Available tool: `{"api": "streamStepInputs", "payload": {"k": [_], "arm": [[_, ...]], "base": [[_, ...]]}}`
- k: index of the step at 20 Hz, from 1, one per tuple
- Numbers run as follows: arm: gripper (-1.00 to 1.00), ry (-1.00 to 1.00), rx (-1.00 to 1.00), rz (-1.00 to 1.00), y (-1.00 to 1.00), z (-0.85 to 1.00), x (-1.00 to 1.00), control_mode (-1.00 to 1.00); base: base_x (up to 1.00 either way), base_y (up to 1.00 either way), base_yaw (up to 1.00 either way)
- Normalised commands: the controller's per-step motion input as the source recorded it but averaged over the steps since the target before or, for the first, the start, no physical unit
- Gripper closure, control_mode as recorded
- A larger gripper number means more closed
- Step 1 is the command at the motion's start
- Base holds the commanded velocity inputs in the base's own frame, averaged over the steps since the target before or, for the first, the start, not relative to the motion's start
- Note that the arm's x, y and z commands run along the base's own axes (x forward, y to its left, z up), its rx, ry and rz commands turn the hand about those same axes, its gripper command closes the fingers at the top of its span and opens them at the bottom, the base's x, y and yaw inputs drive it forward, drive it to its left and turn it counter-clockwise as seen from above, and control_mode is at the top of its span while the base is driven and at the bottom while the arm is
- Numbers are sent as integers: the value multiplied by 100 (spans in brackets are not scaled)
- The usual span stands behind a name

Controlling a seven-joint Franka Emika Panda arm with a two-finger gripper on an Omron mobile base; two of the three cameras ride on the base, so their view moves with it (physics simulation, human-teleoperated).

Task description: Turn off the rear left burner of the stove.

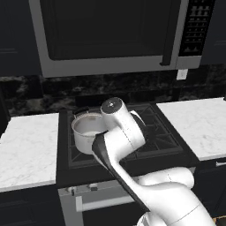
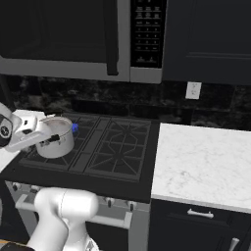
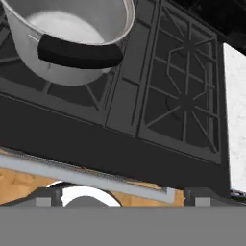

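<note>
wide-spread, the tool grips nothing; in the hand view its two small dark tips sit at the bottom, far apart, looking down over the front edge of the stove with a strip of wooden floor showing below the steel front. the stove is a black gas cooktop with crossed grates, set between two white marble surfaces: one on its left and one on its right. a steel pot with black handles stands on the left side of the cooktop, and in the hand view one of its handles faces the camera. the rear left burner lies behind the pot, near the dark backsplash; a small spot of blue shows just past the pot's rim in the right base view. small knobs run along the steel front above a bar handle. the white arm bends over the front of the cooktop, just beside the pot. a steel-framed microwave hangs above the stove, and a white wall outlet sits on the backsplash to the right.
</note>
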Motion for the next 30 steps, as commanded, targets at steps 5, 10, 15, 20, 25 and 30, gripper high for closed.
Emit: {"api": "streamStepInputs", "payload": {"k": [5, 10, 15, 20, 25, 30], "arm": [[-100, 2, -25, 12, 91, -65, -49, -100], [-100, 1, -25, 9, 76, -74, -28, -100], [-100, 2, -15, 0, 42, -73, -23, -100], [-100, 0, -2, -5, 4, -61, -20, -100], [-100, -7, -1, -6, -3, -46, -2, -100], [-100, -6, -1, -7, -2, -23, 32, -100]], "base": [[0, 0, 0], [0, 0, 0], [0, 0, 0], [0, 0, 0], [0, 0, 0], [0, 0, 0]]}}
